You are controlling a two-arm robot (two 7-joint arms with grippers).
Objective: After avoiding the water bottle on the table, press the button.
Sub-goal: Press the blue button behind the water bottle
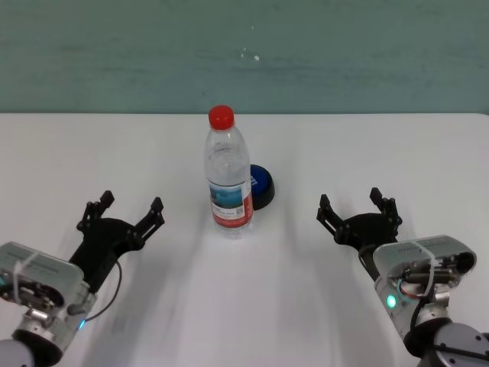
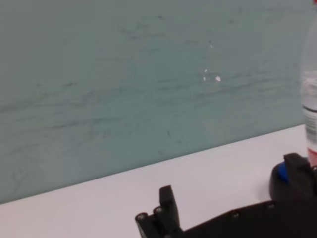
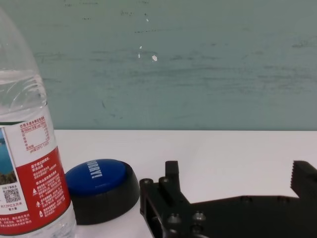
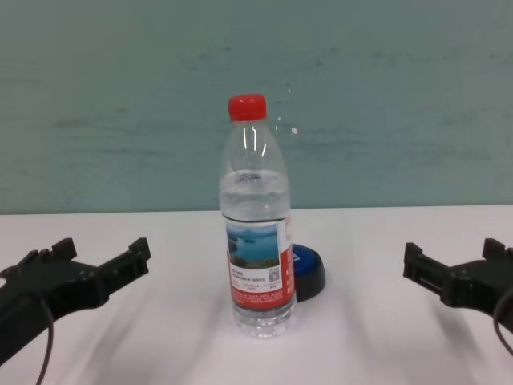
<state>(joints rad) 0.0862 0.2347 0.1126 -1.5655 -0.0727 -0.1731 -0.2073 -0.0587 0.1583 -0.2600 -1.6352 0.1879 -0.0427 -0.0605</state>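
standing upright, one water bottle (image 1: 228, 177) hides one button (image 1: 262, 186); left tool (image 1: 131, 211) and right tool (image 1: 357, 208) gape, empty.

I saw a clear bottle (image 1: 228, 178) with a red cap (image 1: 221, 116); its label (image 4: 258, 267) carried a blue landscape photo above a red band, with a white panel of small print and a QR code beside it. The button (image 3: 101, 189) had a glossy blue top with white lettering and a black base. The table (image 1: 321, 153) was plain white, the wall (image 1: 244, 53) behind it a streaky, mottled teal-green. My left gripper (image 1: 130, 210) and right gripper (image 1: 355, 206) were both black.
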